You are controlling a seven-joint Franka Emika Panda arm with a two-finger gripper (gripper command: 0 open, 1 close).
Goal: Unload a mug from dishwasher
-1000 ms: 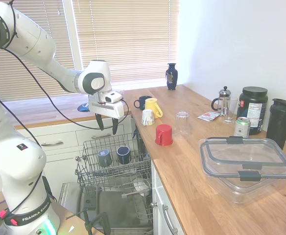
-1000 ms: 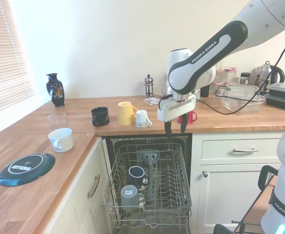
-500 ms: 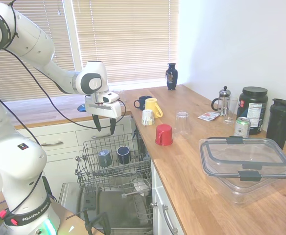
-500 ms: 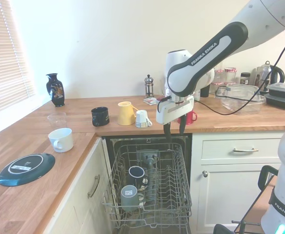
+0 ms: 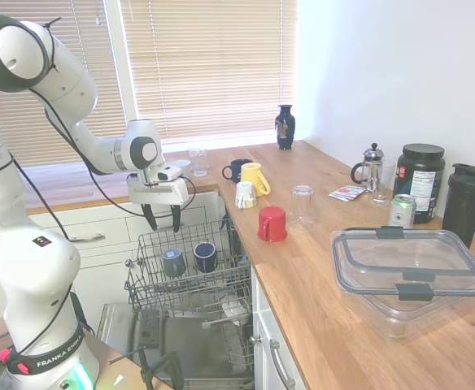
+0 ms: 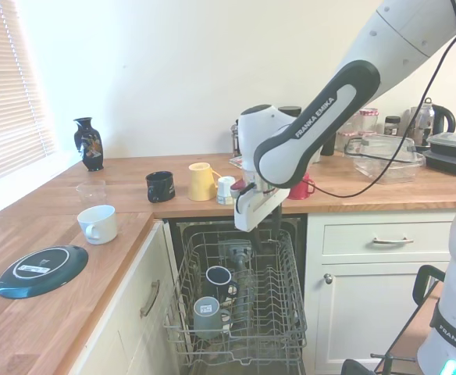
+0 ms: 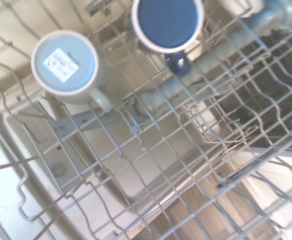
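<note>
- The built-in dishwasher with a grey steel inner door [image 5: 190, 351] is seen open below the wooden tabletop [image 5: 327, 309], its silver-grey wire rack [image 6: 279, 316] pulled out.
- The white robot arm's two-finger gripper [image 5: 159, 218] is held above the rack; the dark fingers [image 5: 175, 218] are seen wide apart, with nothing held between them.
- The small matte slate grey-blue mug [image 5: 173, 262] is seated upside down in the rack, a white sticker on its base, just beside the dark navy mug [image 5: 206, 256].
- A red mug [image 5: 272, 223] is set on the tabletop.
</note>
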